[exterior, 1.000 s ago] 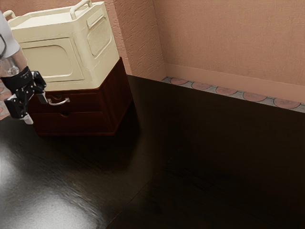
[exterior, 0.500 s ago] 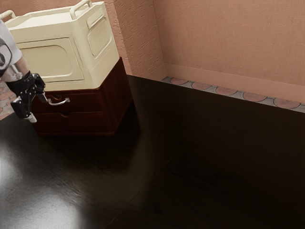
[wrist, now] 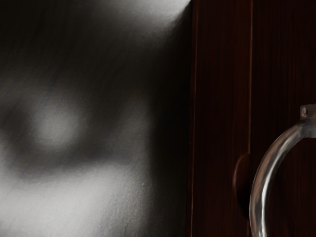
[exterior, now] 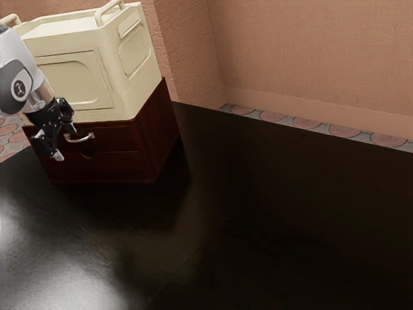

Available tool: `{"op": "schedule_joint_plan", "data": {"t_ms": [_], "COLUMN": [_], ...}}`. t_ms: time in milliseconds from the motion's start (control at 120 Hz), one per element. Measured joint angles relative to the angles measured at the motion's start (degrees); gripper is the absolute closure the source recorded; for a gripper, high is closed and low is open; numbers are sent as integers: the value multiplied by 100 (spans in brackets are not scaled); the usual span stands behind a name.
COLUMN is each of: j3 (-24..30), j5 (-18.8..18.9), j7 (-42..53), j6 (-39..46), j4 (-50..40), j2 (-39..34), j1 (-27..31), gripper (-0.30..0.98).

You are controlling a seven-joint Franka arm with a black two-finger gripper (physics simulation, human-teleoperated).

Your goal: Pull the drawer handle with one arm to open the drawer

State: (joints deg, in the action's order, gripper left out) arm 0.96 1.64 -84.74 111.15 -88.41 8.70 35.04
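Relative to the earlier frames, the gripper (exterior: 66,143) has moved toward the exterior view's right, closer to the metal handle (exterior: 80,139). Finger state: apart, with one fingertip near the handle's end at the exterior view's left; contact cannot be determined. Handle location: on the front of the upper drawer (exterior: 119,139), above the notched lower drawer (exterior: 119,166). Drawer state: closed, front flush with the dark red wooden cabinet (exterior: 162,126). A cream container (exterior: 126,84) rests on the cabinet, which stands on the black table (exterior: 258,213).
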Motion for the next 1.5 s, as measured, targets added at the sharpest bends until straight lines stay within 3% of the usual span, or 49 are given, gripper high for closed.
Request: {"op": "schedule_joint_plan", "data": {"t_ms": [333, 542, 775, 1500], "j3": [0, -1, -16, -102], "j5": [2, -29, -32, -15], "j7": [39, 34, 25, 34], "j6": [314, 388, 416, 690], "j4": [125, 69, -128, -1582], "j2": [283, 263, 150, -1023], "j1": [12, 7, 20, 60], "gripper": [1, 29, 43, 48]}}
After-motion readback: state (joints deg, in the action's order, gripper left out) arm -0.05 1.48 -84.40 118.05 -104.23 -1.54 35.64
